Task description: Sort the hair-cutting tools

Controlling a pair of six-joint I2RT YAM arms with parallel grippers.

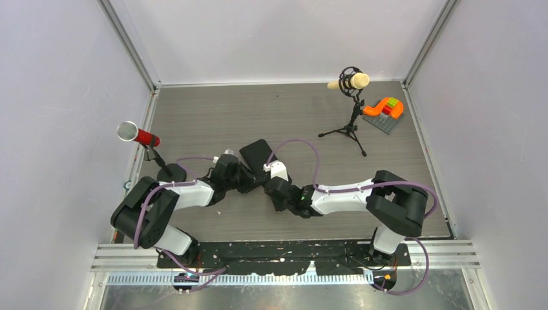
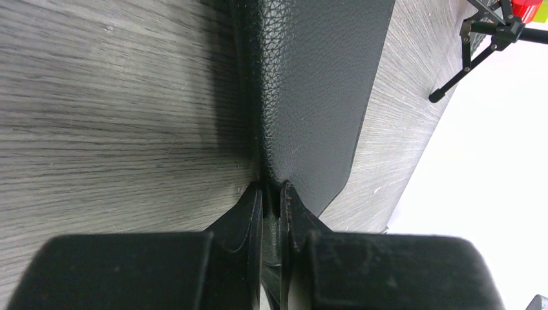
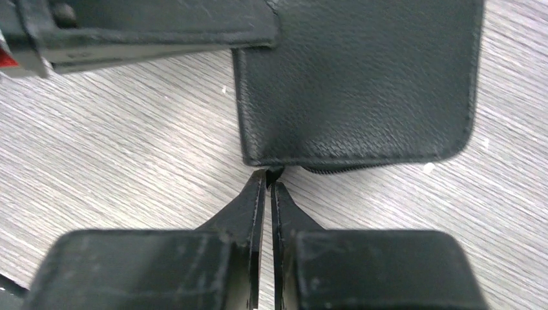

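Barely started. No scissors, no combs to be seen in any view; presumably shut inside the case (image 1: 257, 154), though impossible to confirm from here. Nothing laid out on the table (image 1: 213, 116), nothing grouped.

Working on the case first, by the look of it. Lying flat mid-table, just ahead of both arms, closed along the edge seen from the right wrist. Left end effector (image 2: 271, 194): squeezed down on the case's near edge, fingers almost together with the grained rim between them, apparently to steady it. Right end effector (image 3: 268, 177): tips nearly touching at a corner of the case, pinched on a small dark zip tab (image 3: 274, 172), or so judged; too small to be sure.

Left to do: run the zip round, fold the case open, lift out each tool, then set scissors with scissors and combs with combs. In short, all of the sorting itself.

Elsewhere, well apart from the work: a red mic (image 1: 137, 134) at the left, a pale mic (image 1: 349, 82) on its tripod at the back right, orange blocks (image 1: 384, 108) beside it.
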